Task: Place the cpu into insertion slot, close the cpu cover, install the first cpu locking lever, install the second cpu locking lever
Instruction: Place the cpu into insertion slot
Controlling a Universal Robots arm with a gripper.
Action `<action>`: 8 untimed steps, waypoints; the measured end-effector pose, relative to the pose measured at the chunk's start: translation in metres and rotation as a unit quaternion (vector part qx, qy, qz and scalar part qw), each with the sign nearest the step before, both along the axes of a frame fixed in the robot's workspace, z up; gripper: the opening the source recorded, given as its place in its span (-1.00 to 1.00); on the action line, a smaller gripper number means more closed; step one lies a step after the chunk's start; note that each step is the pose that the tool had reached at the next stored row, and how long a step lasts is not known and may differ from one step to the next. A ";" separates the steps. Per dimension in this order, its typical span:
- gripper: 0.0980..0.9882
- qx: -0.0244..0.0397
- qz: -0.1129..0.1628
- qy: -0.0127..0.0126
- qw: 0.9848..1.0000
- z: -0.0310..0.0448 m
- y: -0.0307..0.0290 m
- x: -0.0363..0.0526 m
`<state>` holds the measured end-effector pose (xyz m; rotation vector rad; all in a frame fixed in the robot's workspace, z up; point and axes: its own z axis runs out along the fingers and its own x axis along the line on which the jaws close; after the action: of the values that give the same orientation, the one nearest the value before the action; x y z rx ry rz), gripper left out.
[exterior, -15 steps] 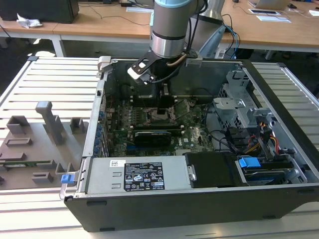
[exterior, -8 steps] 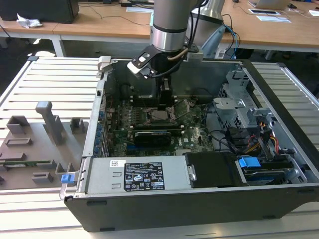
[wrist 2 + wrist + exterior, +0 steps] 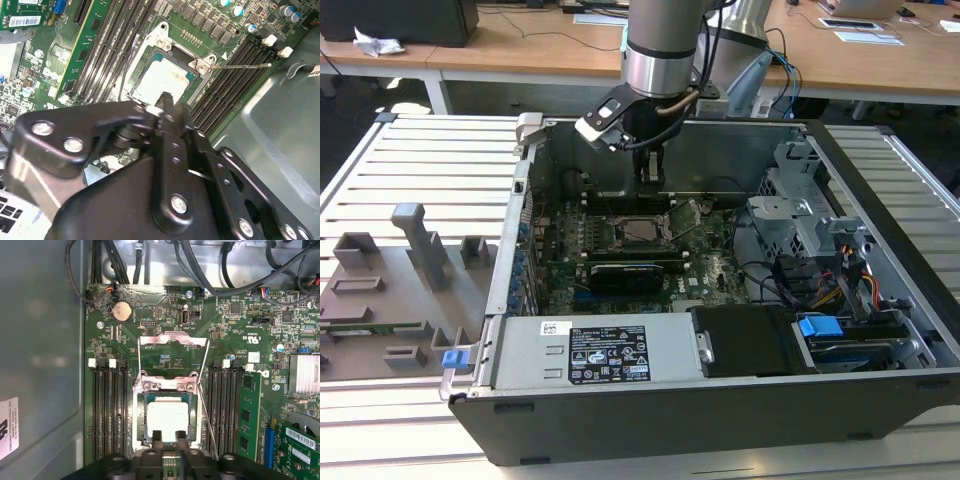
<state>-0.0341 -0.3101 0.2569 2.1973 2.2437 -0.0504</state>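
Observation:
The cpu (image 3: 168,418) lies flat in the insertion slot (image 3: 136,416), its pale silver top showing in both wrist views (image 3: 161,79). The cpu cover (image 3: 173,340) is swung back off the slot, past its hinge screws. Two thin wire locking levers (image 3: 207,407) stand released beside the slot; one juts out over the memory slots (image 3: 246,64). My gripper (image 3: 169,437) hovers well above the cpu, fingers (image 3: 157,436) a narrow gap apart with nothing between them. In the exterior view the gripper (image 3: 651,172) hangs over the slot (image 3: 641,231).
The motherboard (image 3: 235,335) sits in an open black computer case (image 3: 720,410). Memory slots (image 3: 109,410) flank the socket on both sides. Cables (image 3: 210,265) run along the board's far edge. Drive cages (image 3: 810,215) and a power supply (image 3: 590,352) fill the case.

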 end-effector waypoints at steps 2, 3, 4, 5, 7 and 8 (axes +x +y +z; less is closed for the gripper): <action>-0.98 0.000 0.000 0.000 1.000 0.0006 0.0000 0.0000; -0.98 0.000 0.000 0.000 1.000 0.0017 0.0000 0.0000; -0.98 0.000 0.000 0.000 1.000 0.0036 0.0000 0.0000; -0.98 0.000 0.000 0.000 1.000 0.0054 0.0000 0.0000; -0.98 0.000 0.000 0.000 1.000 0.0130 0.0000 0.0000; -0.98 0.000 0.000 0.000 1.000 0.0166 0.0000 0.0000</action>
<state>-0.0341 -0.3101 0.2735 2.1974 2.2437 -0.0503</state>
